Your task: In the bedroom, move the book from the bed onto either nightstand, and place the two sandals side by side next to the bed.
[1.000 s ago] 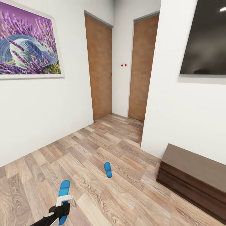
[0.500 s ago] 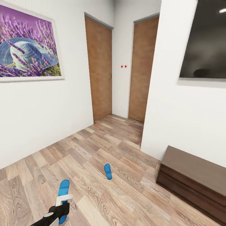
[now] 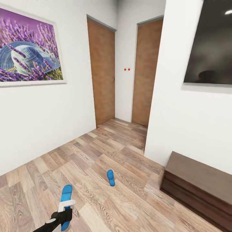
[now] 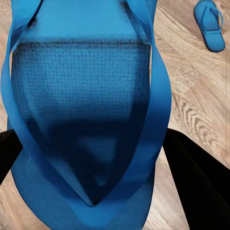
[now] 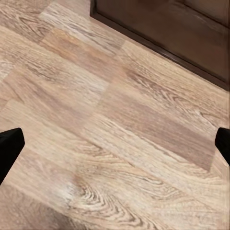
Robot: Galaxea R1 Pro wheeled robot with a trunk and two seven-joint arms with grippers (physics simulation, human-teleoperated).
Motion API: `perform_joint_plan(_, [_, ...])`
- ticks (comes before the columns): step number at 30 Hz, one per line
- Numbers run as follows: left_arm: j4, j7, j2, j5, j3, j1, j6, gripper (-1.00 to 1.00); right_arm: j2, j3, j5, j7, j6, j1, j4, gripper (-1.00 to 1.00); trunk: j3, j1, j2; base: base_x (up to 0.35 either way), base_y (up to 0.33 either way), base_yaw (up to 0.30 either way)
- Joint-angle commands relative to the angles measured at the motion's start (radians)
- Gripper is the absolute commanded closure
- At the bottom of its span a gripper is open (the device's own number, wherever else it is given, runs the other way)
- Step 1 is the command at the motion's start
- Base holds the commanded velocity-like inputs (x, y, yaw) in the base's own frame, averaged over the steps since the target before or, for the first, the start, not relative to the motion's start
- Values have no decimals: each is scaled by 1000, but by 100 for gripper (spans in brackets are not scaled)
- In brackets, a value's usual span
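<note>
Head view, left to right. Lavender picture (image 3: 30, 50) on the left wall: blue straw hat among purple flowers, no legible writing.

Left hand (image 3: 66, 209), bottom-left corner of the head view, is closed on a blue sandal (image 3: 66, 201). The sandal's long axis runs away from the robot, one end projecting past the white finger (image 3: 66, 203), the other end showing below the hand. In the left wrist view this held sandal (image 4: 86, 110) is seen strap side up, straps meeting in a V, with the dark fingers (image 4: 201, 187) at either side of it. No brand mark readable on sole or straps.

Second sandal (image 3: 111, 177) lies flat on the plank floor (image 3: 135, 199), well apart from the first, near mid-floor. Long axis roughly away from the robot, slightly angled. It also shows in the left wrist view (image 4: 210, 25), strap side up.

Two brown doors (image 3: 102, 72) in the far corner, two small red dots (image 3: 127, 69) on the wall between them.

Right side: dark screen (image 3: 209, 45) on the wall, low dark cabinet (image 3: 196, 187) on the floor beneath it.

Right hand (image 5: 115, 143): fingertips spread wide over bare floor, holding nothing; cabinet base (image 5: 167, 28) beyond.
</note>
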Motion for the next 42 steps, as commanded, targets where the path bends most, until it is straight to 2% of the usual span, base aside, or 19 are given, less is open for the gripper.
perform_joint_plan(1, [0,3,0,7,-8,0,-3,100,0,-5,12,7,-3,-2,-1,-100,2,-4,7,0,0,0])
perform_joint_plan(14, [1,5,-2,6,-10,2,-3,100,9,4,25,8,-16,-10,2,-100,43,-54,98,0,0,0])
perform_joint_plan(21, [1,7,-1,7,-9,2,-3,100,13,33,56,3,-17,-10,6,-100,65,-81,147,0,0,0])
perform_joint_plan(35, [2,10,-2,3,-11,2,-3,100,12,36,56,4,-18,-10,38,-100,109,-134,245,0,0,41])
perform_joint_plan(42, [2,7,-3,2,-11,2,-3,100,13,37,57,4,-17,-10,42,-100,109,-134,245,0,0,249])
